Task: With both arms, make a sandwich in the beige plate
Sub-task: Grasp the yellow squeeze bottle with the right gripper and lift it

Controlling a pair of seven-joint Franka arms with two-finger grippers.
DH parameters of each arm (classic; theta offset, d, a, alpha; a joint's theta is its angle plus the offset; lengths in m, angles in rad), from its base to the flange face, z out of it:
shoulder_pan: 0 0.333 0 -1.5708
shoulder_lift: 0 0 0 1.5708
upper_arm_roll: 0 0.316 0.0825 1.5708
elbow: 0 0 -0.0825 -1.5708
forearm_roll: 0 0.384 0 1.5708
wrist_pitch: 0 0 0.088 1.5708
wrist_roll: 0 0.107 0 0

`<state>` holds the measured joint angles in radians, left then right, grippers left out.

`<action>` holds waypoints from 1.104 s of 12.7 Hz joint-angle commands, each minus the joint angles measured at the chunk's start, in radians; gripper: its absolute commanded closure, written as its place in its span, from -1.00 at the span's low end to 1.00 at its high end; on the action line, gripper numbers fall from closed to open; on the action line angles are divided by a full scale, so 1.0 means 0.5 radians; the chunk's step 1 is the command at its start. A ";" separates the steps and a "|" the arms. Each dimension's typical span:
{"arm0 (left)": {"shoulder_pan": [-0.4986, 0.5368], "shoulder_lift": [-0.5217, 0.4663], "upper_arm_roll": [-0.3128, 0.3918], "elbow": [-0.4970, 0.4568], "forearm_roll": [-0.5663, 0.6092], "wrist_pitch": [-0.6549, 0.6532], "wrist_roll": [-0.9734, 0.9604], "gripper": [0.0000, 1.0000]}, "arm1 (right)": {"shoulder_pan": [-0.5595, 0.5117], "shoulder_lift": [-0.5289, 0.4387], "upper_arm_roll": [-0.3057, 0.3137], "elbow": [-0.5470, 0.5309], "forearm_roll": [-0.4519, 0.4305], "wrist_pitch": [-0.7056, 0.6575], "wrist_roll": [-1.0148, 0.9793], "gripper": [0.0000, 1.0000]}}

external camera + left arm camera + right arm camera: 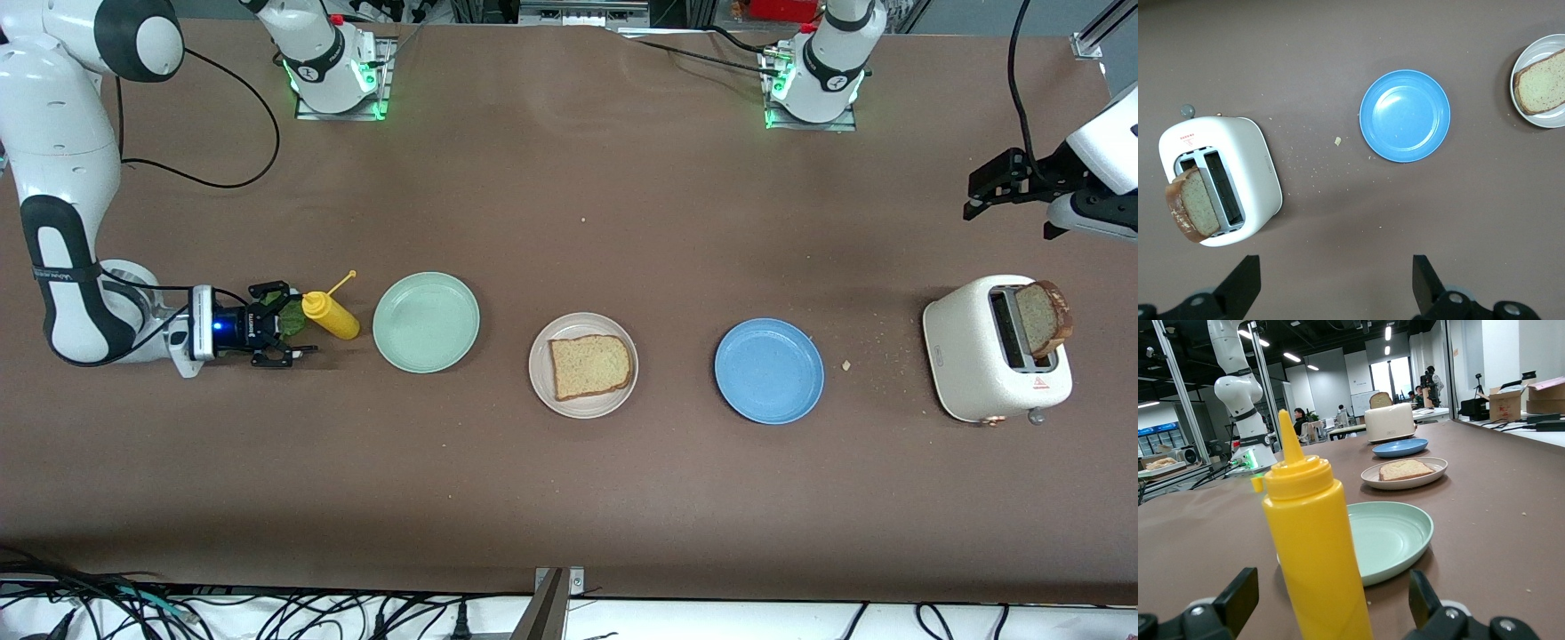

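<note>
Your right gripper, jaws apart, sits low at the bottle, likely to grip it; your left gripper, also apart, hangs above the toaster.

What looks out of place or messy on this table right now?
Crumbs are scattered on the table between the blue plate and the toaster. A slice of bread also sticks out of the toaster, leaning to one side rather than sitting straight in its slot. Nothing else looks spilled or damaged.
</note>
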<state>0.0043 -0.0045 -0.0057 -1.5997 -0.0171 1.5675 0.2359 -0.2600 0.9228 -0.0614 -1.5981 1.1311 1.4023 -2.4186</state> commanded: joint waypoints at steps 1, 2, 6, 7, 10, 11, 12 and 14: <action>0.013 -0.016 -0.004 -0.016 -0.030 0.001 0.013 -1.00 | 0.041 -0.033 0.006 -0.053 -0.032 -0.022 -0.056 -1.00; 0.013 -0.016 -0.004 -0.016 -0.027 0.001 0.013 -1.00 | 0.047 -0.026 0.006 -0.053 -0.032 -0.028 -0.056 -1.00; 0.016 -0.016 -0.004 -0.016 -0.027 -0.009 0.013 -1.00 | 0.060 -0.011 0.006 -0.050 -0.029 -0.025 -0.053 -0.92; 0.016 -0.016 -0.004 -0.016 -0.027 -0.009 0.016 -1.00 | 0.063 -0.005 0.006 -0.047 -0.026 -0.022 -0.053 -0.70; 0.013 -0.016 -0.004 -0.013 -0.024 -0.012 0.013 -1.00 | 0.060 0.020 0.006 -0.031 -0.004 -0.025 -0.056 0.30; 0.013 -0.016 -0.007 -0.016 -0.024 -0.015 0.010 -1.00 | 0.060 0.023 0.006 -0.028 -0.001 -0.025 -0.053 0.57; 0.013 -0.016 -0.007 -0.013 -0.024 -0.012 0.013 -1.00 | 0.060 0.023 0.006 -0.028 0.011 -0.025 -0.050 0.78; 0.013 -0.019 -0.007 -0.016 -0.024 -0.024 0.010 -1.00 | 0.060 0.023 0.006 0.033 0.033 -0.025 -0.001 0.85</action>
<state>0.0043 -0.0045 -0.0057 -1.5997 -0.0171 1.5648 0.2360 -0.2279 0.9278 -0.0605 -1.6089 1.1340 1.3975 -2.4223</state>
